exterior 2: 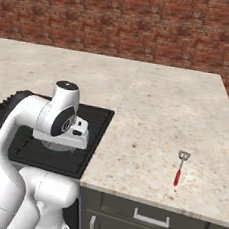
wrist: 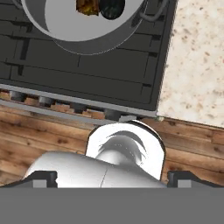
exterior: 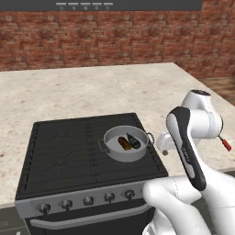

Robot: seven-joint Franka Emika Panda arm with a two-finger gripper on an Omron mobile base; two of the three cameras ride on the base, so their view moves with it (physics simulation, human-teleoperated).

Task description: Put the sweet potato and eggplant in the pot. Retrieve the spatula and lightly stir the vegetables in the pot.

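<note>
The grey pot [exterior: 123, 157] stands on the right side of the stove, and inside it the orange-brown sweet potato [exterior: 123, 143] lies beside the dark eggplant [exterior: 133, 141]. In the hand view the pot [wrist: 70, 26] is at the top edge, holding the sweet potato [wrist: 87, 6] and the eggplant [wrist: 111, 8]. My gripper [wrist: 113, 178] is open and empty, hanging just right of the pot over the stove's front right corner. On the counter far to the right lies the red-handled spatula [exterior 2: 179, 170], well apart from the gripper; its handle [exterior: 226, 144] peeks out behind my arm.
The black stove [exterior: 69, 151] has a row of knobs [exterior: 87, 200] along its front. A pale stone counter [exterior 2: 162, 112] stretches right of it up to a brick wall. The counter's front edge [exterior 2: 156, 204] runs above a drawer.
</note>
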